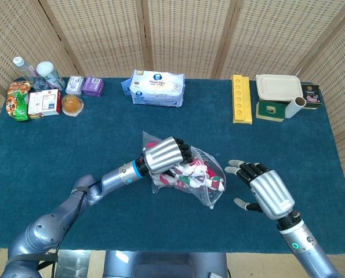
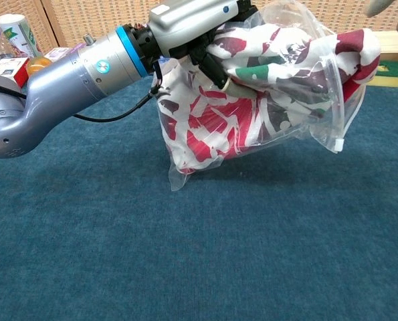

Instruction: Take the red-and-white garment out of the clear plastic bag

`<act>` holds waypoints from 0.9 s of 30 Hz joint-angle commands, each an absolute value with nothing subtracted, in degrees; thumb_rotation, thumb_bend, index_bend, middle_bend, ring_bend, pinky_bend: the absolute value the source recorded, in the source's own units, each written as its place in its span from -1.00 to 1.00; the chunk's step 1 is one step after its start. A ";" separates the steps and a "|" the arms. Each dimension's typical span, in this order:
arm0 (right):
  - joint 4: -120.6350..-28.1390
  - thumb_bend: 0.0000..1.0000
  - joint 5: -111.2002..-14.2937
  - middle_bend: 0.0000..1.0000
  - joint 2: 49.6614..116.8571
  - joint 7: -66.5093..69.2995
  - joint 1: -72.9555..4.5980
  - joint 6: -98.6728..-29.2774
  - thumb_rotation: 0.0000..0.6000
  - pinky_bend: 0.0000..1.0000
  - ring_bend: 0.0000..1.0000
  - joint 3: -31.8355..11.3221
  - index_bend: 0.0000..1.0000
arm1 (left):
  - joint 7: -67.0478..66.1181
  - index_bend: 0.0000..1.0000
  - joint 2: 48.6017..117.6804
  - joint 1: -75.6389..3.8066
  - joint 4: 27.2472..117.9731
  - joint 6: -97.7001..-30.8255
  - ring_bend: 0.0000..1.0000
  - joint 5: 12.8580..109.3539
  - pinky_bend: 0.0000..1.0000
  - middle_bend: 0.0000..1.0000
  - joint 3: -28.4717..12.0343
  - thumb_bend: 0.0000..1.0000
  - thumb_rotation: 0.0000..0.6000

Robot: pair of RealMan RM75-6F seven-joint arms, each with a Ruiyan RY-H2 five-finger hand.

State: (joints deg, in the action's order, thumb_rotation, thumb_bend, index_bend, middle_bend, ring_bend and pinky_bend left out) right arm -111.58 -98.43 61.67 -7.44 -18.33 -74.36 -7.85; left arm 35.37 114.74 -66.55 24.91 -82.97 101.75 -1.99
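Note:
My left hand (image 1: 165, 155) grips the top of the clear plastic bag (image 1: 210, 191) and holds it above the blue table (image 1: 62, 150). Inside the bag is the red-and-white garment (image 1: 191, 174), with green and dark patches, bunched up and poking toward the bag's mouth on the right. In the chest view the left hand (image 2: 199, 20) clutches the bag (image 2: 319, 107) with the garment (image 2: 212, 127) hanging below. My right hand (image 1: 262, 188) is open, fingers spread, just right of the bag's mouth and apart from it. Only two fingertips of the right hand (image 2: 386, 10) show in the chest view.
At the table's back stand a pack of wipes (image 1: 157, 88), a yellow tray (image 1: 241, 98), a white lidded box (image 1: 279, 88) and a green box (image 1: 271, 110). Bottles, snack packets and small boxes (image 1: 42, 92) crowd the back left corner.

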 commanded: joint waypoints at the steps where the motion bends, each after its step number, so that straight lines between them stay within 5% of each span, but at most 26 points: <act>1: -112.27 -0.66 -98.01 -0.47 62.12 -8.21 -19.02 -73.40 1.00 -0.19 -0.25 -7.77 -0.43 | 35.31 0.76 114.97 -66.81 24.64 -82.79 0.40 101.53 0.43 0.47 -1.97 -0.42 1.00; 27: -115.29 -0.44 -89.85 -0.41 63.90 -12.68 -25.21 -67.13 1.00 -0.09 -0.18 -9.67 -0.23 | 35.07 0.76 117.25 -68.39 22.52 -82.09 0.40 99.74 0.42 0.47 -1.02 -0.42 1.00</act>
State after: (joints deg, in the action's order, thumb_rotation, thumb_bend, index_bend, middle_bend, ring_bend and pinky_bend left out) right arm -115.18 -90.02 63.93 -12.63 -25.07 -67.29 -9.68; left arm 35.07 117.23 -68.37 22.52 -82.11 99.75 -1.02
